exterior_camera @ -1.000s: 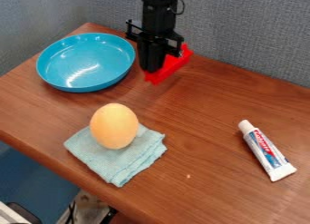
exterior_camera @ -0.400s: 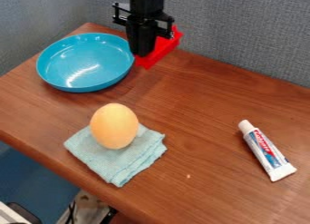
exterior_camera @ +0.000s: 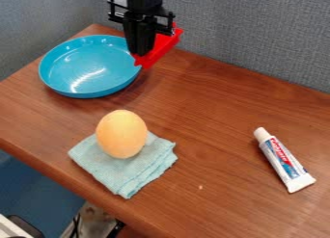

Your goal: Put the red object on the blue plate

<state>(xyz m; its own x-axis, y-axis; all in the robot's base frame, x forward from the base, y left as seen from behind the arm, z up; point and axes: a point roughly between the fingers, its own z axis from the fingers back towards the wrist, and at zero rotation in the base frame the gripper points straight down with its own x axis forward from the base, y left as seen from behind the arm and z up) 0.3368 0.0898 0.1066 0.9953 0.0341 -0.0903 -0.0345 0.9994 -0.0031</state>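
Since a second ago the black gripper (exterior_camera: 142, 41) has lifted the small bright red block (exterior_camera: 154, 48) and swung left, jaws pinching it above the glossy cyan-blue round plate's (exterior_camera: 85, 67) right rim. Release now and it might clip the edge and tumble off.

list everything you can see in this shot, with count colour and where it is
red block: 1, bright red, held tilted in the gripper, lifted off the table just right of the plate's rim
blue plate: 1, glossy cyan-blue, back left of the table
egg-shaped ball: 1, orange, resting on the cloth at front centre
folded cloth: 1, teal, front centre of the table near the edge
toothpaste tube: 1, white with red and blue print, lying flat at front right
table: 1, brown wood, under everything
wall: 1, grey, behind the table
gripper: 1, black, at back centre-left, its fingers closed on the red block
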